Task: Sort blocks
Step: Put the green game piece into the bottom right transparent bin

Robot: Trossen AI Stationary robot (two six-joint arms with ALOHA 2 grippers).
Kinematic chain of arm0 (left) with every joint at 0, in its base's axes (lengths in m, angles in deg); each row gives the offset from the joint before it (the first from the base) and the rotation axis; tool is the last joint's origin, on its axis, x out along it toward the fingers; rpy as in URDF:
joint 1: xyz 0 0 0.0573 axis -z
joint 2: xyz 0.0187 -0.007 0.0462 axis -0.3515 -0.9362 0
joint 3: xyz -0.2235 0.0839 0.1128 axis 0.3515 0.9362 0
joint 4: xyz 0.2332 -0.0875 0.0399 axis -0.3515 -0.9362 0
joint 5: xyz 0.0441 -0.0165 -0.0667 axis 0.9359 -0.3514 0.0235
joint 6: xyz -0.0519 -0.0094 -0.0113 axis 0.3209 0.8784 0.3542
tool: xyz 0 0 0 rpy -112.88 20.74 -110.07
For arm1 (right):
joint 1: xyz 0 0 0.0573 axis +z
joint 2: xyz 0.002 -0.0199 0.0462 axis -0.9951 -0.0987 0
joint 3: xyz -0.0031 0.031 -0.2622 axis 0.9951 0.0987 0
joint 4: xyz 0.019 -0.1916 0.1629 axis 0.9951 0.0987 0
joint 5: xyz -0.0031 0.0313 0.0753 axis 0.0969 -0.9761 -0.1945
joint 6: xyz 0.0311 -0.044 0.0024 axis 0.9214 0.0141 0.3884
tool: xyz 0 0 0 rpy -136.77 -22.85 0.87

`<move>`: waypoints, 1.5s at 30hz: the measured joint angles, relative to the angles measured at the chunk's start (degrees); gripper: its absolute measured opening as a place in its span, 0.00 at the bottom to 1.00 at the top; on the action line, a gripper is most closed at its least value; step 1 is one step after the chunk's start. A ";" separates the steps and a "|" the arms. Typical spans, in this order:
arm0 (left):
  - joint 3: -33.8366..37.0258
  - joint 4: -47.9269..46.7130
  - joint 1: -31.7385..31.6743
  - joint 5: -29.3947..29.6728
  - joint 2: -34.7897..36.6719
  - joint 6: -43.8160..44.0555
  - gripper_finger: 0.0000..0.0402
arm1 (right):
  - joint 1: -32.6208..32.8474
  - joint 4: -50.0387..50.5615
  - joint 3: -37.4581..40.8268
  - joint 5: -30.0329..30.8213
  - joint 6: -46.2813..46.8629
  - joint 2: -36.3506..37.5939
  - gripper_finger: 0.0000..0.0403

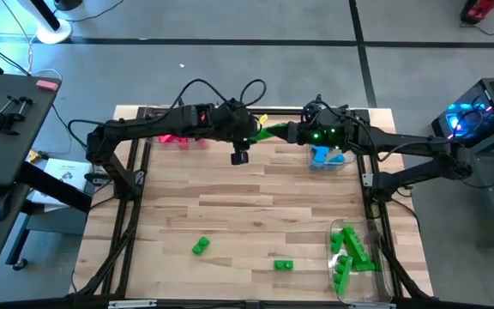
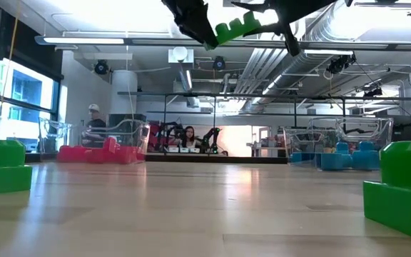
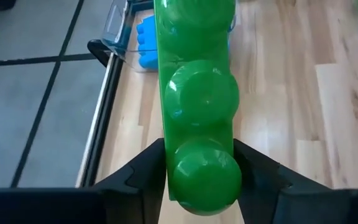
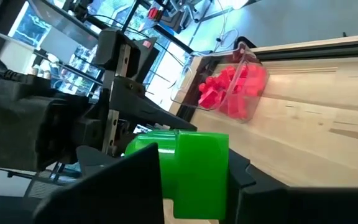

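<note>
A green studded bar point(image 1: 274, 131) of joined blocks hangs in the air above the table's far middle, held between both grippers. My left gripper point(image 1: 261, 130) comes at it from the left and my right gripper point(image 1: 290, 133) from the right; both are shut on it. The low view shows the bar point(image 2: 238, 27) high above the tabletop. Two loose green blocks point(image 1: 200, 246) point(image 1: 283, 265) rest flat on the wood near the near edge. Other green blocks point(image 1: 351, 253) lie in a clear tray at the near right. My left gripper point(image 3: 201, 171) pinches the green bar's end stud point(image 3: 204, 177) between its two fingers, which lie along the bar. The bar runs straight away from the fingers, lifted clear of the table. My right gripper point(image 4: 194, 180) pinches the bar's other end point(image 4: 194, 165) between its two fingers, coming level from the table's right. That end is clear of the table too.
A clear tray of red blocks point(image 1: 175, 138) stands at the far left, and one of blue blocks point(image 1: 328, 157) at the far right under my right arm. The green blocks' tray rim point(image 1: 384, 266) lies by the near right edge. Bare wood point(image 1: 247, 202) fills the middle. People sit in the room behind.
</note>
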 joint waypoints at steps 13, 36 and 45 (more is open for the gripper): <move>-0.02 -0.23 -2.12 -1.19 3.20 0.82 0.40 | -2.10 -4.14 -0.05 -1.10 -1.74 0.13 0.09; -0.02 13.09 -2.60 8.28 2.43 25.23 0.24 | -2.10 -10.08 -0.05 7.74 -4.31 0.22 0.57; -0.01 20.03 -0.66 5.89 0.52 29.12 0.24 | -2.08 -13.70 -0.07 12.69 -5.81 0.06 0.58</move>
